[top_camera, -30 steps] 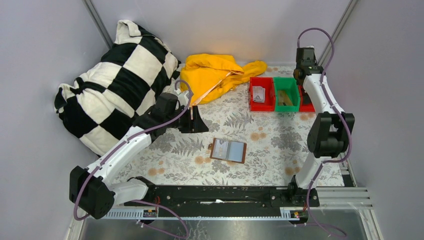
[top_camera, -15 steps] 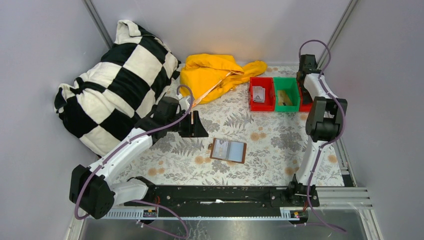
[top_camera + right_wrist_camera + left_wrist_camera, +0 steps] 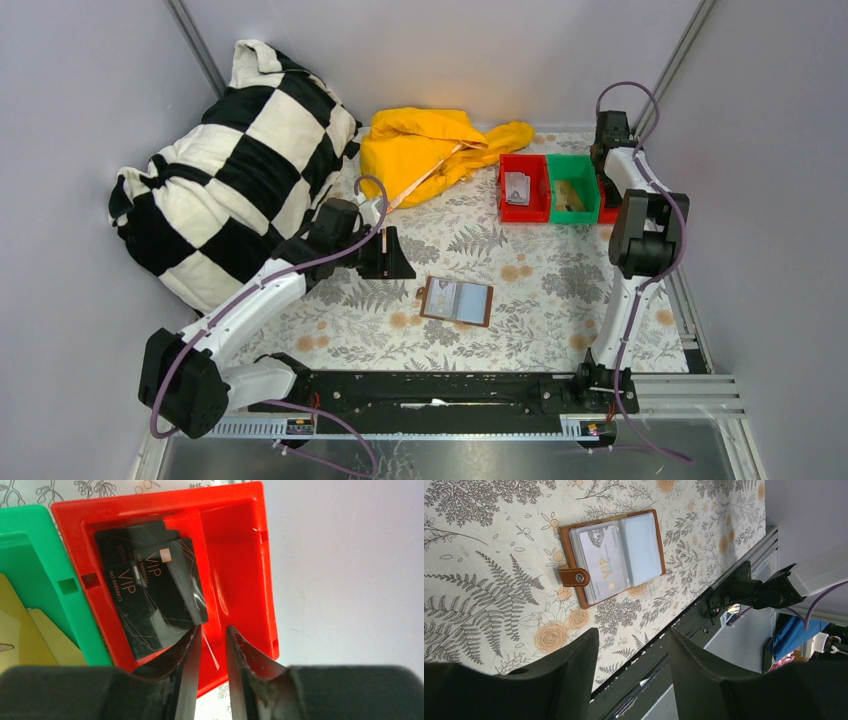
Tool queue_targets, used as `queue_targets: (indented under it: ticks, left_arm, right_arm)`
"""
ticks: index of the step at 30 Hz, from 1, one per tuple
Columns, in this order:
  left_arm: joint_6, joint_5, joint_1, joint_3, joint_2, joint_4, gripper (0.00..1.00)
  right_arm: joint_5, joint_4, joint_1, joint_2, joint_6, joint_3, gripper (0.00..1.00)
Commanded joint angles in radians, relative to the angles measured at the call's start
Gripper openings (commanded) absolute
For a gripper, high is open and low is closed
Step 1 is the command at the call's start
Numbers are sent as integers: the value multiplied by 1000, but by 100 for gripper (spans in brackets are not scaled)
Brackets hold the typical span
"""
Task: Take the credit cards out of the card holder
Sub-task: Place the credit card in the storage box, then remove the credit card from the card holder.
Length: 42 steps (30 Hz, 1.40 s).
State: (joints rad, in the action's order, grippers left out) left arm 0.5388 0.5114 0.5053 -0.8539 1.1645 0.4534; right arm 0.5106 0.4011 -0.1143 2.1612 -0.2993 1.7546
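Card holder (image 3: 611,555) open ahead of the left jaws, right jaws at a red bin (image 3: 240,555)
The left jaws gape wide and empty, the card holder flat on the surface (image 3: 474,595) beyond their tips, a silver credit card (image 3: 599,557) in its pocket; the right jaws, empty, show a thin gap, three black credit cards (image 3: 150,590) in the bin just beyond

Floral-patterned table (image 3: 545,300). Card holder (image 3: 457,301) laid open near centre. Red bin (image 3: 523,188) and green bin (image 3: 572,188) set touching, far right. Yellow cloth (image 3: 430,150) at the back near centre and checkered pillow (image 3: 230,170) heaped far left.
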Motion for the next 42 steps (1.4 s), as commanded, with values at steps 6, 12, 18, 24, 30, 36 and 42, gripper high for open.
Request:
queue_targets:
  ticks: [6, 12, 18, 24, 30, 36, 42]
  left_arm:
    - [-7, 4, -2, 20, -50, -36, 57]
    - [-3, 19, -2, 15, -59, -39, 57]
    - [19, 27, -2, 31, -52, -56, 57]
    - [65, 34, 9, 65, -21, -97, 58]
    - [120, -27, 64, 69, 30, -134, 59]
    - [159, -27, 133, 29, 145, -191, 59]
    - [179, -55, 172, 5, 272, -260, 65]
  right_arm:
    - [-74, 22, -4, -8, 72, 49, 36]
    - [-90, 27, -4, -133, 111, 16, 37]
    - [-244, 93, -4, -323, 232, -32, 41]
    - [-675, 87, 6, -593, 461, -253, 44]
    - [-850, -16, 247, -828, 605, -611, 42]
    - [-860, -214, 579, -927, 848, -973, 41]
    - [-846, -391, 650, -952, 985, -1178, 41]
